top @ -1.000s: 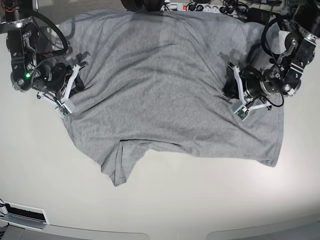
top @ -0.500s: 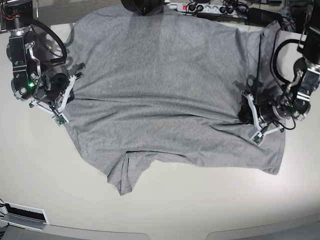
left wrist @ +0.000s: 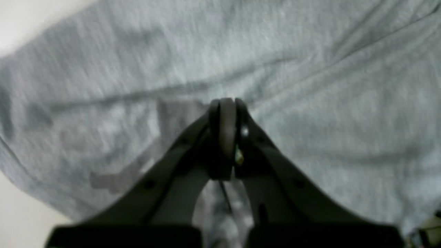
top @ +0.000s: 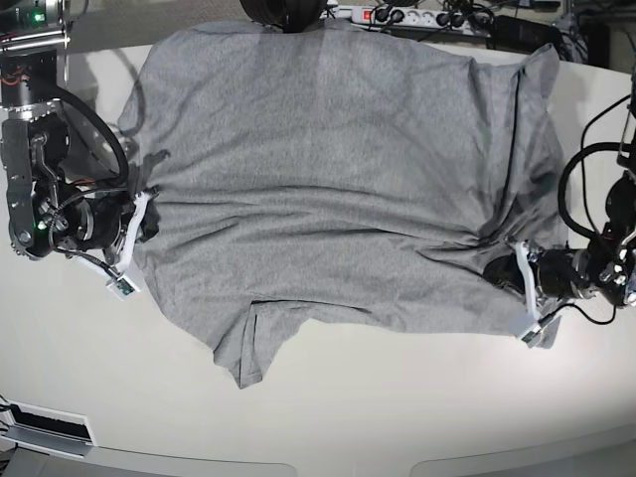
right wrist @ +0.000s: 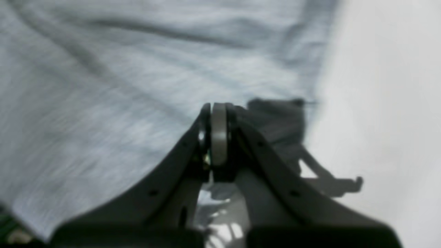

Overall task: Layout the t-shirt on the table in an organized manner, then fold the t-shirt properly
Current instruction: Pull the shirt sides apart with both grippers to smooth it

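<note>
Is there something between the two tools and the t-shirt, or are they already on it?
Nothing visible stands between them. The left tool is shut above the t-shirt near one side edge, and the right tool is shut above it near the opposite edge. The table around the cloth shows no other object.

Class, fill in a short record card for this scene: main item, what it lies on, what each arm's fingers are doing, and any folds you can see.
Main item: t-shirt, grey, spread wide, plain side showing
Surface: table, off-white
Left gripper: fingers shut above the shirt, empty
Right gripper: fingers shut above the shirt, empty
Folds: one sleeve sticks out at the near edge; creases run toward the left gripper
Lettering: none visible
</note>
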You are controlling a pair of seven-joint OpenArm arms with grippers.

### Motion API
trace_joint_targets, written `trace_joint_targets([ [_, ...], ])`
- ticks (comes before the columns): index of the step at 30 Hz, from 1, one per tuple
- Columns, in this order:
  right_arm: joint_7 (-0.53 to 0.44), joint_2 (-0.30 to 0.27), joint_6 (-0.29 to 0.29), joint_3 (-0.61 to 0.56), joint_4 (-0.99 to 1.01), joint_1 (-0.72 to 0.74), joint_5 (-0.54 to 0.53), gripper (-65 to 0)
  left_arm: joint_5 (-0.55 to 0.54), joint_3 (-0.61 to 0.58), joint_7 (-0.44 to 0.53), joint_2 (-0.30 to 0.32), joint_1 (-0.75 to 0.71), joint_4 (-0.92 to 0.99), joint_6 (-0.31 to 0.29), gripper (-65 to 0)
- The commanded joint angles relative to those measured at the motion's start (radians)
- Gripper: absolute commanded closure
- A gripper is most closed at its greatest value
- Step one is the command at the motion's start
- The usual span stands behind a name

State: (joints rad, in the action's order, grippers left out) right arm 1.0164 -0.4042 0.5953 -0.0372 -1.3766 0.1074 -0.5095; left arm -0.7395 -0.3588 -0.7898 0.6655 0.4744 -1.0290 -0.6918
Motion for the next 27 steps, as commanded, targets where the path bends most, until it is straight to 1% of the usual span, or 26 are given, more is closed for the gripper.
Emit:
trace_joint_targets([
  [1, 0.010, -0.014, 0.031, 0.005, -0.027, 0.011, -0.047, 0.0, -0.034, 0.007, -0.014, 0.029, 0.012, -0.031, -0.006, 0.0],
  [3, 0.038, -0.014, 0.086, 0.005, -0.056, -0.014, -0.103, 0.0, -0.066, 0.007, -0.048, 0.058, -0.020, -0.076, -0.006, 0.0],
  [4, 0.044, -0.014, 0.102, 0.005, -0.078, -0.034, -0.122, 0.0, -0.072, 0.007, -0.050, 0.075, -0.043, -0.105, -0.006, 0.0],
  [10, 0.043, -0.014, 0.103, 0.005, -0.206, -0.191, -0.119, 0.0, -0.074, 0.007, -0.048, 0.182, -0.237, -0.264, -0.006, 0.0],
  [13, 0.043, -0.014, 0.102, 0.005, -0.213, -0.242, -0.103, 0.0, -0.074, 0.007, -0.039, 0.215, -0.307, -0.285, -0.006, 0.0],
  [15, 0.043, -0.014, 0.093, 0.005, -0.213, -0.273, -0.072, 0.0, -0.062, 0.007, -0.021, 0.227, -0.342, -0.285, -0.006, 0.0],
  [17, 0.039, -0.014, 0.077, 0.005, -0.212, -0.301, -0.037, 0.0, -0.008, 0.007, 0.016, 0.230, -0.372, -0.285, -0.006, 0.0],
  [22, -0.026, -0.014, 0.020, 0.005, -0.212, -0.364, 0.030, 0.0, 0.159, 0.007, 0.176, 0.220, -0.440, -0.284, -0.006, 0.0],
  [25, -0.028, -0.015, -0.010, 0.005, -0.211, -0.364, 0.051, 0.0, 0.248, 0.007, 0.230, 0.212, -0.449, -0.269, -0.006, 0.0],
  [27, -0.029, -0.018, -0.006, 0.005, -0.211, -0.364, 0.055, 0.0, 0.272, 0.007, 0.254, 0.215, -0.449, -0.253, -0.006, 0.0],
])
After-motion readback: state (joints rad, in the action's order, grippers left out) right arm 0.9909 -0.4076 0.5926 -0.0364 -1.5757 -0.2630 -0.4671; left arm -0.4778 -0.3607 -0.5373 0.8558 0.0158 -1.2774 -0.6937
